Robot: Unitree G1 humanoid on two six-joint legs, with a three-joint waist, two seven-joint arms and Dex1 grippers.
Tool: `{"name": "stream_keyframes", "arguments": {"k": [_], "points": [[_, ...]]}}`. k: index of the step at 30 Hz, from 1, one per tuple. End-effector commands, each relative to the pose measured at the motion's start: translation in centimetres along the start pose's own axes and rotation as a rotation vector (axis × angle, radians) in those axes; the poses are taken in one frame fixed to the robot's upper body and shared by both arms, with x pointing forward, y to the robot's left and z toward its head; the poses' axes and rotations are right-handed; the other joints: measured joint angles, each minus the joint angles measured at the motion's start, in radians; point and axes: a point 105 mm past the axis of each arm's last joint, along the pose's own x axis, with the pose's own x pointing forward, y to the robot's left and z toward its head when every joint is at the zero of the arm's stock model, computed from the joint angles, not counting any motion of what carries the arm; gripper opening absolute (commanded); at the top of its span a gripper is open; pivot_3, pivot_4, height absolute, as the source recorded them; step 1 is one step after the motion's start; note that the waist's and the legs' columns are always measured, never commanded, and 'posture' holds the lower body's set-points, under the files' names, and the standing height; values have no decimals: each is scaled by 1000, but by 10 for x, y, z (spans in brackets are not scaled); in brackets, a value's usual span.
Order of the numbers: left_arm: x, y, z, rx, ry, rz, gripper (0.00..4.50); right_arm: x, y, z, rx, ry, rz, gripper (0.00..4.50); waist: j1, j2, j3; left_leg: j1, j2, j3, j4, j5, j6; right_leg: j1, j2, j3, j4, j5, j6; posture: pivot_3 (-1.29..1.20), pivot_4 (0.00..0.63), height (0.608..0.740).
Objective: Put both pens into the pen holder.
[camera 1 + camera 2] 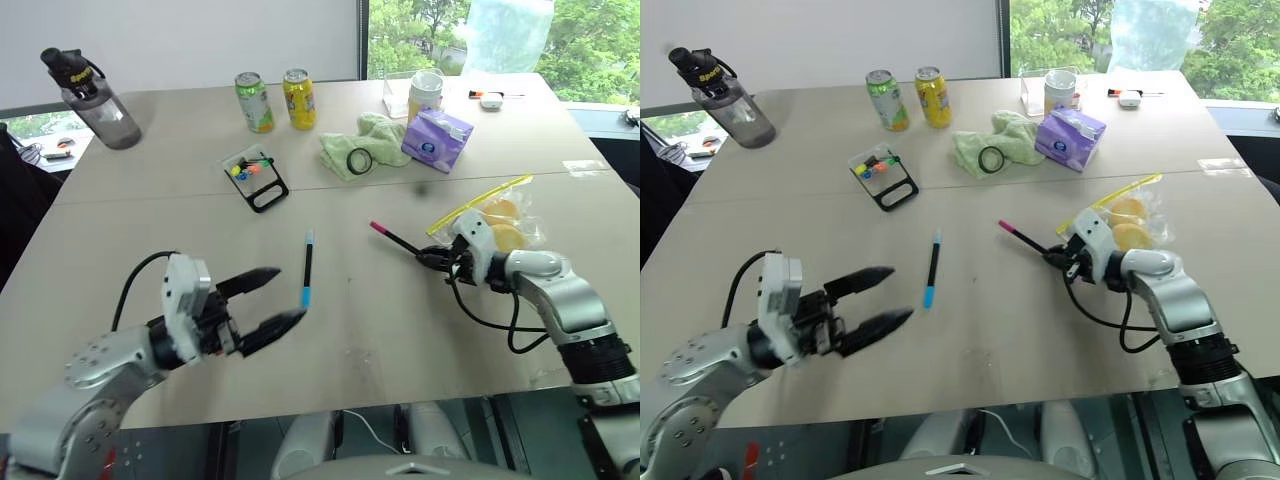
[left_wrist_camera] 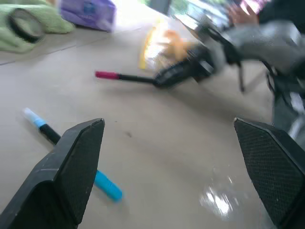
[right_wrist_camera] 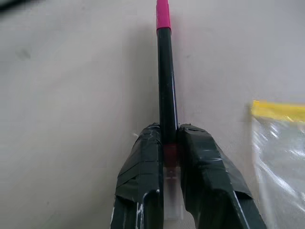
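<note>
The right claw (image 1: 432,260) is clamped on the black end of the slim black pen with the magenta-pink tip (image 1: 395,240), which points toward the middle of the pale grey bench (image 1: 180,160), beside a clear zip bag of yellow pieces (image 1: 495,215) toward the bench's right edge. The left claw (image 1: 272,298) hovers near the front edge with its fingers spread wide and empty, one fingertip close to the light-blue end of the second black pen (image 1: 307,268), which lies flat mid-bench. The small clear pen holder with a black frame and loop foot (image 1: 256,176) sits farther back, well apart from both pens, in front of two drink cans (image 1: 276,100).
</note>
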Motion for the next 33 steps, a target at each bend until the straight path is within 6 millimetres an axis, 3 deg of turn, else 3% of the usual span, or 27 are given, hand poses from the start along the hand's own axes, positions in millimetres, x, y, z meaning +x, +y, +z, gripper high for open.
{"name": "stream_keyframes", "arguments": {"k": [1, 8, 12, 17, 18, 20, 26, 27, 30, 32, 33], "points": [[27, 1, -6, -186, -25, 94, 4500, -4, 29, 45, -23, -217, 113, 38, 0, 0, 0, 0, 0, 0, 1, 0, 0, 0, 0, 0, 1, 0, 0, 0, 150, 740], [75, 5, 28, -475, -313, 103, 4500, -14, 69, 72, -47, -385, 244, 38, 3, -2, -1, -12, -3, -6, 13, 0, 0, -7, -1, -5, 4, 1, 2, 0, 150, 740], [83, -1, 41, -536, -378, 48, 4500, -15, 76, 69, -55, -369, 249, 38, -1, -2, -1, -11, -3, -5, 16, 0, 0, -7, -1, -4, 8, 1, 2, 0, 150, 740], [87, -10, 39, -536, -354, -18, 4500, -17, 82, 73, -65, -387, 265, 38, 0, -2, -1, -10, -3, -5, 16, 1, -2, -7, 0, -4, 11, 1, 2, 0, 150, 740], [86, -12, 39, -533, -354, -31, 3936, -17, 83, 73, -66, -386, 270, 38, 0, -2, -1, -10, -3, -5, 16, 1, -2, -7, 0, -4, 11, 1, 2, 0, 150, 740], [85, -15, 43, -535, -375, -60, 3266, -17, 83, 72, -65, -382, 267, 38, 1, -2, -1, -10, -3, -5, 16, 1, -2, -7, 0, -4, 11, 1, 2, 0, 150, 740], [78, -15, 48, -549, -407, -100, 324, -18, 87, 66, -56, -354, 296, 38, 1, -2, -1, -11, -3, -5, 16, 1, -2, -7, -1, -4, 11, 1, 2, 0, 150, 740], [78, -15, 48, -548, -408, -100, 51, -19, 90, 65, -48, -350, 316, 38, 2, -2, -1, -11, -3, -5, 16, 1, -2, -7, -1, -4, 11, 1, 2, 0, 150, 740], [78, -13, 47, -531, -400, -88, 51, -20, 92, 63, -29, -334, 337, 38, 2, -2, -1, -11, -3, -5, 16, 1, -2, -7, -1, -4, 11, 1, 2, 0, 150, 740], [78, -10, 44, -500, -377, -59, 0, -21, 91, 62, -7, -324, 344, 1043, 2, -2, -1, -11, -3, -5, 16, 1, -2, -7, -1, -4, 11, 1, 2, 0, 150, 740], [78, -9, 42, -473, -354, -39, 0, -21, 88, 61, 6, -324, 324, 1212, 1, -2, -1, -11, -3, -5, 16, 1, -2, -7, -1, -4, 11, 1, 2, 0, 150, 740]]}}
